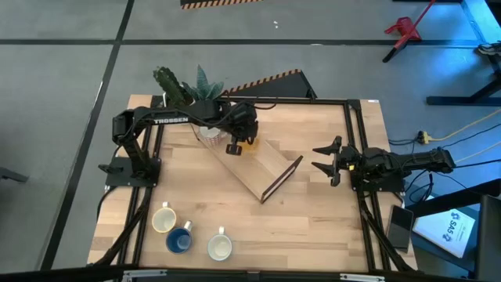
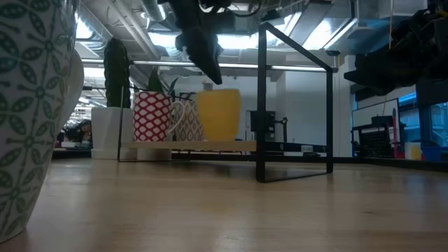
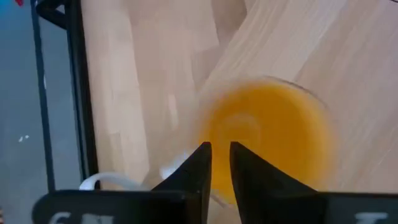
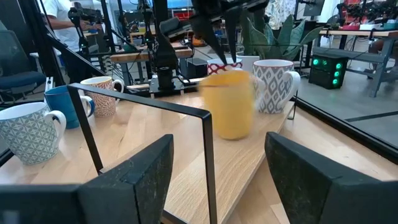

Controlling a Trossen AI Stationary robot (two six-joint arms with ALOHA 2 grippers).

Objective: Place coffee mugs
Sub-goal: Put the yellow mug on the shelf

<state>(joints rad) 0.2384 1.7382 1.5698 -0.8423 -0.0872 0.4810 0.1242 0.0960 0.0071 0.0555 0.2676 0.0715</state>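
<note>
Left gripper (image 1: 234,148) hangs over about the middle of the long pale wooden tray (image 1: 270,166) with its thin black wire frame, directly above the orange-yellow round mug (image 4: 228,104). Its fingers (image 3: 198,167) are nearly closed, a narrow slit between them, and hold nothing; in the low view the tips sit clear above the mug's rim. The mug is blurred in the wrist views, so whether it stands fully settled is hard to say.

On the tray beside the orange mug: a white mug with grey diamond pattern (image 4: 274,84), then a red-and-white patterned mug (image 2: 152,116) (image 1: 208,131) farther along. White pot with green plants just behind the tray.

Near edge of the light wooden table (image 1: 313,227), three mugs grouped close together: a cream mug (image 1: 163,218), a blue mug (image 1: 179,240), a white patterned mug (image 1: 219,247).

Right gripper (image 1: 327,161) waits at the table's right side, near the tray's right end, fingers spread wide, empty.
</note>
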